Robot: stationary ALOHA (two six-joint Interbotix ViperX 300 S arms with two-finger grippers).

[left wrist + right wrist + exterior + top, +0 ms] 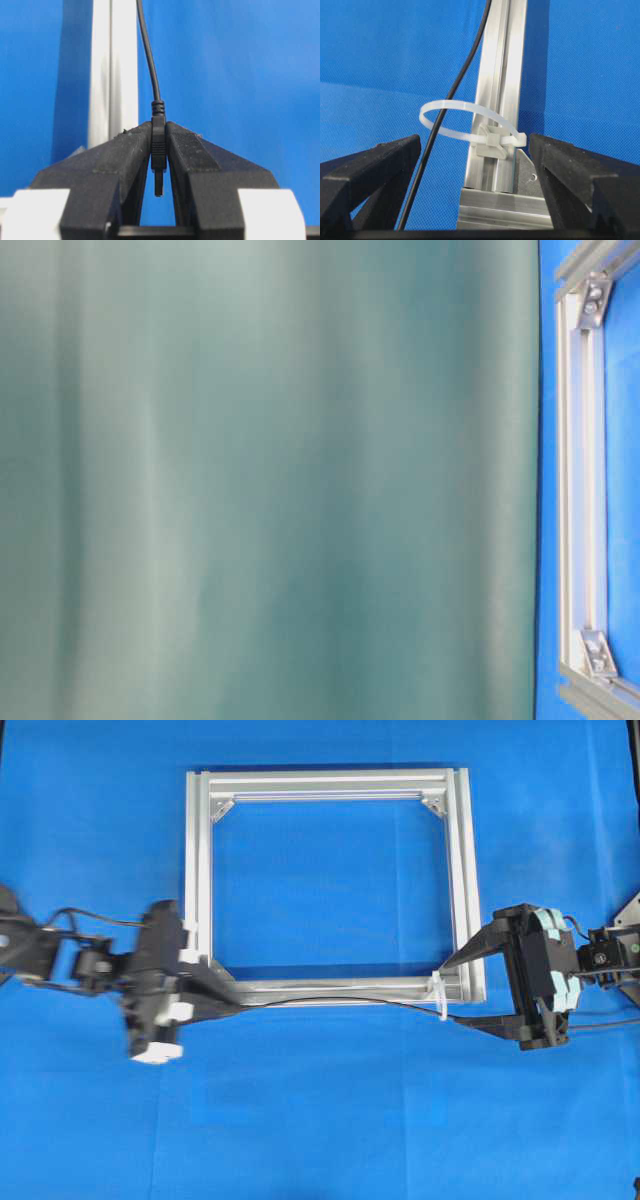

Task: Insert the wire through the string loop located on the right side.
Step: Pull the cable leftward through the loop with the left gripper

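Black thin flexible wire (447,97) already runs through the whitish translucent cable-tie loop (465,122) tied to the silver aluminium frame (462,880) on the blue table (320,1120), its plug end pinched in the left claw (159,150), while the right claw (475,150) gapes wide around the loop.

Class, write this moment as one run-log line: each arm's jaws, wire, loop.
left gripper: shut on wire plug | right gripper: open, by loop | wire: passes through loop

silver frame (330,790) on blue cloth (330,1120)
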